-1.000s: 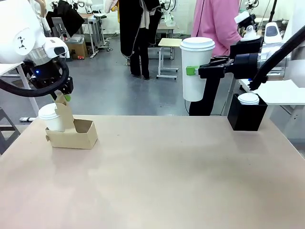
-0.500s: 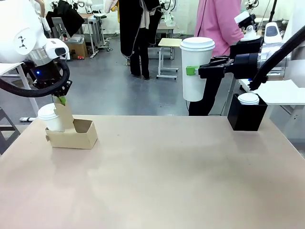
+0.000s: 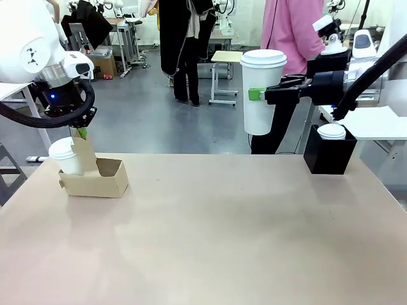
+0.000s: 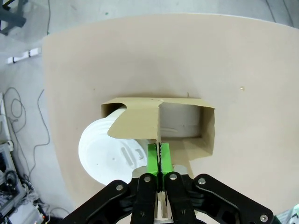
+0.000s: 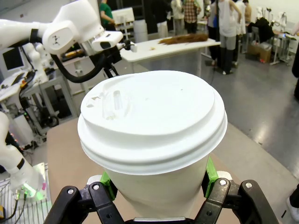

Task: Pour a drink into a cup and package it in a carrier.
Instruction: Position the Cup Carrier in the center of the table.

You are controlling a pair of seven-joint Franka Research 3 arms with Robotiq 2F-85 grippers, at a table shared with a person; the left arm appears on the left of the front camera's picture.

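My left gripper [image 3: 81, 133] [image 4: 159, 161] is shut on the upright handle panel of the brown cardboard carrier [image 3: 105, 183] [image 4: 140, 119], which stands at the table's far left. One lidded white cup [image 3: 64, 155] [image 4: 105, 151] sits in the carrier's left slot, and the slot beside it is empty. High over the table's far right, my right gripper [image 3: 255, 94] [image 5: 159, 183] is shut on a second tall white cup [image 3: 261, 95] [image 5: 152, 126] with a domed lid, held upright. The drink is out of view.
A black box [image 3: 329, 159] with a white lid [image 3: 331, 131] on top stands at the table's far right corner. The tan table [image 3: 222, 229] stretches bare between carrier and box. People stand beyond the far edge.
My left gripper has closed on the carrier's handle panel, and the carrier with its cup has shifted slightly left. The right arm and its cup have not moved.
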